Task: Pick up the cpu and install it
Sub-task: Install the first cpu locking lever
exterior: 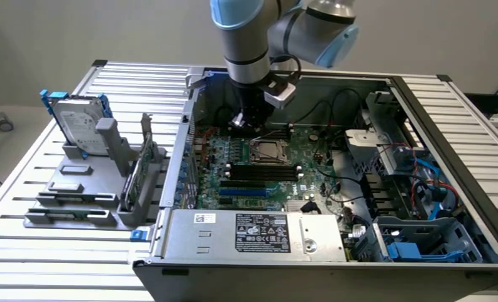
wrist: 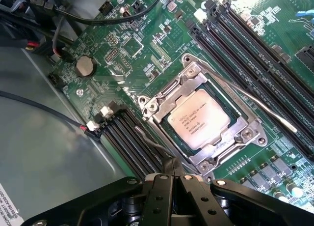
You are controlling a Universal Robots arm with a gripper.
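The end effector [wrist: 172,169], fingers pressed together and holding nothing, hovers near the cpu [wrist: 198,119], which lies flat inside the socket frame [wrist: 245,136] on the motherboard [wrist: 147,49]. Good seating, I judge, means square, level, no sideways nudging. The chip's printing is too fine to read.

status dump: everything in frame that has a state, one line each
cpu: seated in the socket frame, label up.
socket frame: lying flat around the cpu.
gripper: shut, empty, over the board beside the socket frame.
memory slots: empty.
computer case: open, side panel off.
hard drive: upright in the grey holder, outside the case.
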